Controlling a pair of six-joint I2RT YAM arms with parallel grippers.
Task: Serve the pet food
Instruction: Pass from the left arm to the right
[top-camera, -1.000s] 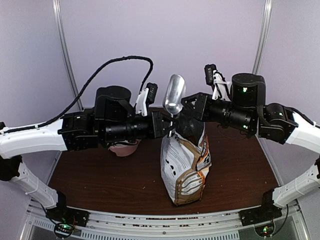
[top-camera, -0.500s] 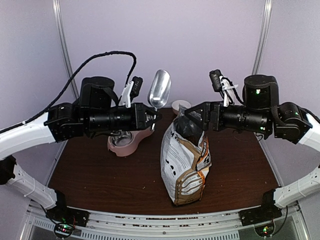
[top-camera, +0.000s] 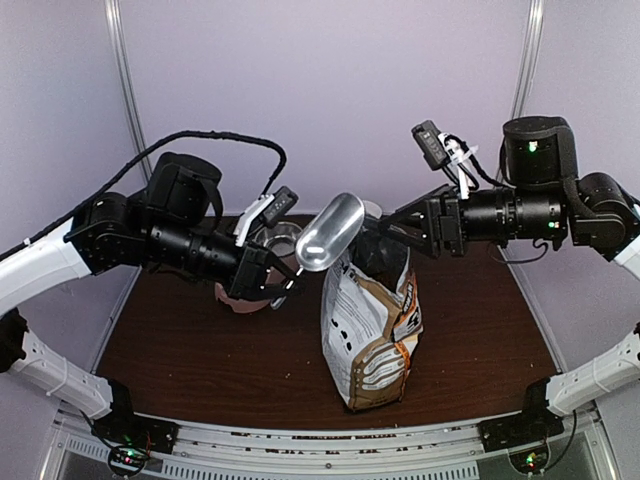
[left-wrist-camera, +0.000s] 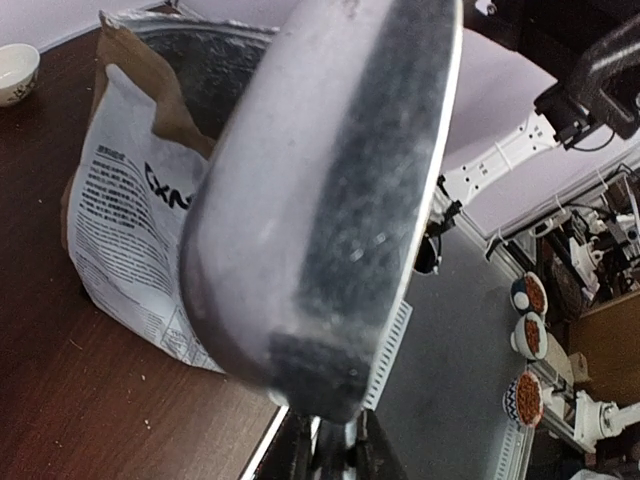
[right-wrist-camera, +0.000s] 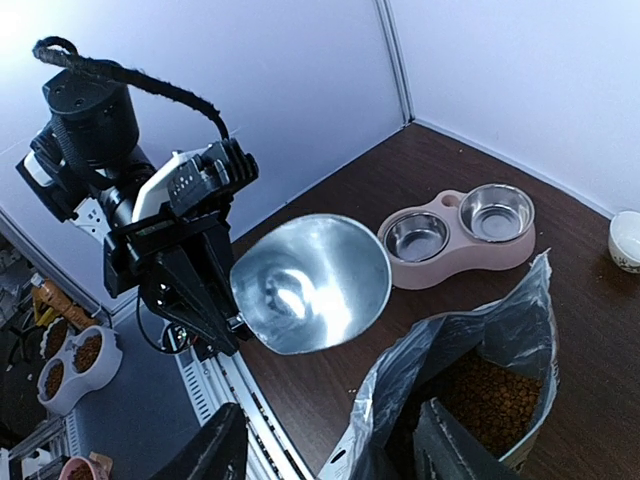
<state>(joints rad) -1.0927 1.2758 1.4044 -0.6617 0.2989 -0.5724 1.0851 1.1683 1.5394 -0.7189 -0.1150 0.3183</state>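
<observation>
One open bag of kibble, one scoop beside it, one two-bowl feeder behind. Left claw clamped on the scoop's half-hidden handle; right claw parted, empty.

Both arms reach inward; left claw clamped, right claw spread.

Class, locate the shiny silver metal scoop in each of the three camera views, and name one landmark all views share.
Top external: shiny silver metal scoop at centre, upper left of the white-and-brown printed bag.
Left wrist: scoop fills the middle; bag at left.
Right wrist: scoop near centre, hollow facing the camera; bag lower right.
Shared landmark: the bag.
</observation>
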